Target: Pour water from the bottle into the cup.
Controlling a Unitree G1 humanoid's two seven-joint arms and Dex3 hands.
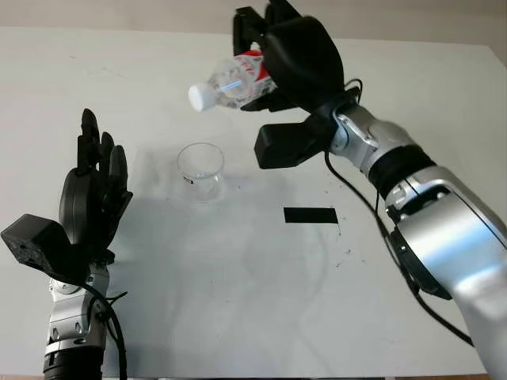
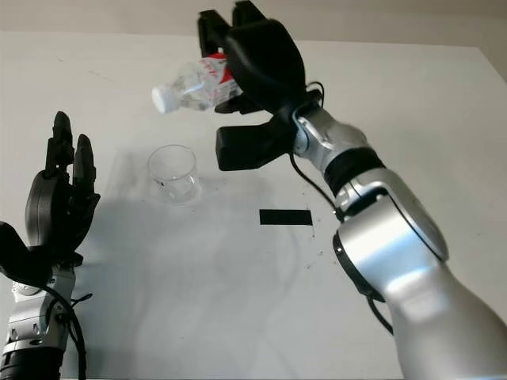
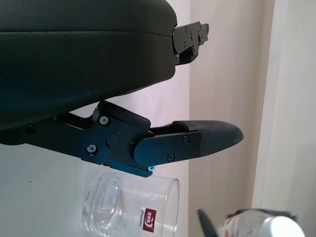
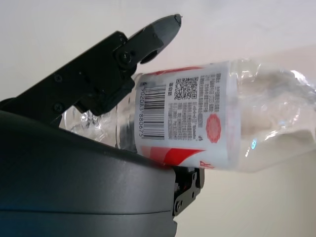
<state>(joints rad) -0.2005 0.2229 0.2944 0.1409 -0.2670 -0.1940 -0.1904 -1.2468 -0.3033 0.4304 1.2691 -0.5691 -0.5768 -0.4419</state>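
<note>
The right hand (image 1: 289, 59) is raised above the far part of the white bench (image 1: 238, 301), its black fingers (image 4: 148, 37) wrapped around a clear plastic water bottle with a red and white label (image 1: 238, 81). The bottle lies tipped close to horizontal, its white cap (image 1: 200, 96) still on and pointing toward the robot's left, slightly lower than the base. The label's barcode and QR code show in the right wrist view, where 1 finger crosses over the bottle's body and the hand's shell presses it from the other side.

A clear, short glass cup (image 1: 200, 170) stands upright on the bench, below the cap and a little nearer the robot. It appears empty. In the left wrist view a small red mark shows on the cup's wall.

The left hand (image 1: 93, 194) hovers at the near left of the bench, open, holding nothing, apart from the cup. A black rectangular strip of tape (image 1: 310, 215) lies flat on the bench to the right of the cup.
</note>
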